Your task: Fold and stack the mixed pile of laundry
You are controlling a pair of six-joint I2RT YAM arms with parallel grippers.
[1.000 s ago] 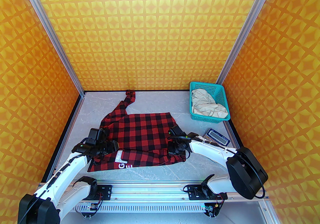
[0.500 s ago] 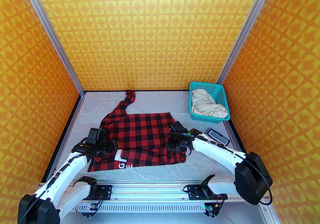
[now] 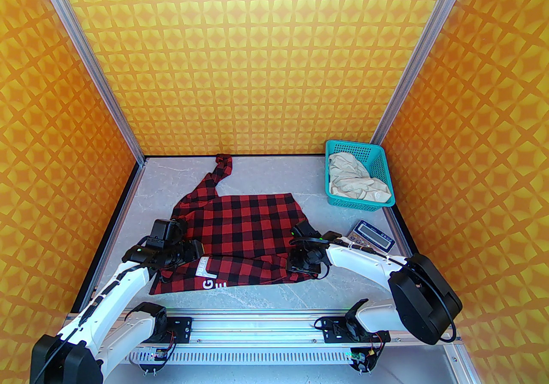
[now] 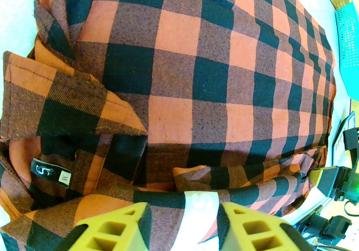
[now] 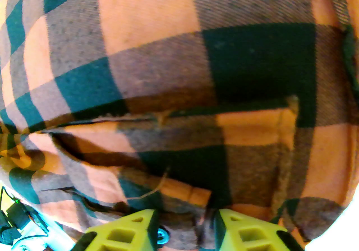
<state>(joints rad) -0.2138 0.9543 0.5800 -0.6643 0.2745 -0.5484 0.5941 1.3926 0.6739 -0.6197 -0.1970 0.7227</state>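
The red-and-black buffalo-check shirt (image 3: 248, 223) lies spread over the middle of the table, one sleeve trailing to the back wall. Its near part is folded over, showing white lettering. My left gripper (image 3: 198, 254) is at the shirt's near-left side; in the left wrist view it (image 4: 182, 216) is open over a fold with white print. My right gripper (image 3: 296, 265) is low on the shirt's near-right edge; in the right wrist view it (image 5: 185, 224) is open over plaid cloth (image 5: 168, 76). The cream garment (image 3: 356, 180) lies crumpled in the basket.
A teal perforated basket (image 3: 379, 165) stands at the back right, its wall also in the left wrist view (image 4: 347, 34). A blue-and-grey calculator (image 3: 372, 238) lies just behind my right forearm. Orange patterned walls close the table on three sides.
My right gripper first shifted slightly away, then came back toward the near edge, drawing the shirt's near-right corner inward a little. The left arm has held still.
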